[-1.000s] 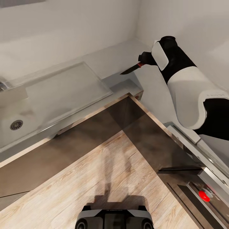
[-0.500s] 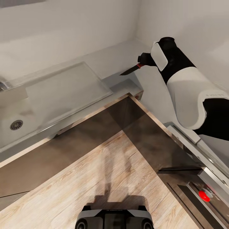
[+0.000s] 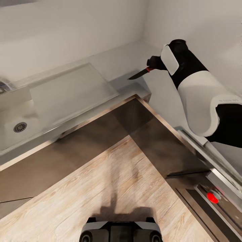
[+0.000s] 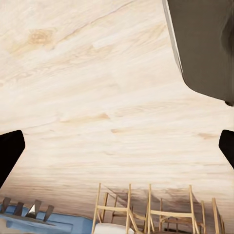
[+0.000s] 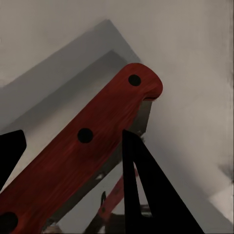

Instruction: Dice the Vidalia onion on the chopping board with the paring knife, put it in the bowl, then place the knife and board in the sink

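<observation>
Right pincer grips paring knife above countertop, beside sink.

Red-handled, dark-bladed paring knife, off-white sink, pale wood-grain floor.

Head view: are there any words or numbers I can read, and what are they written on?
Right arm: a small line of lettering on its white shell, too small and blurred to read.
Paring knife: no writing; its red handle has only dark rivets.
Sink, countertop: no words, numbers or signs.
</observation>
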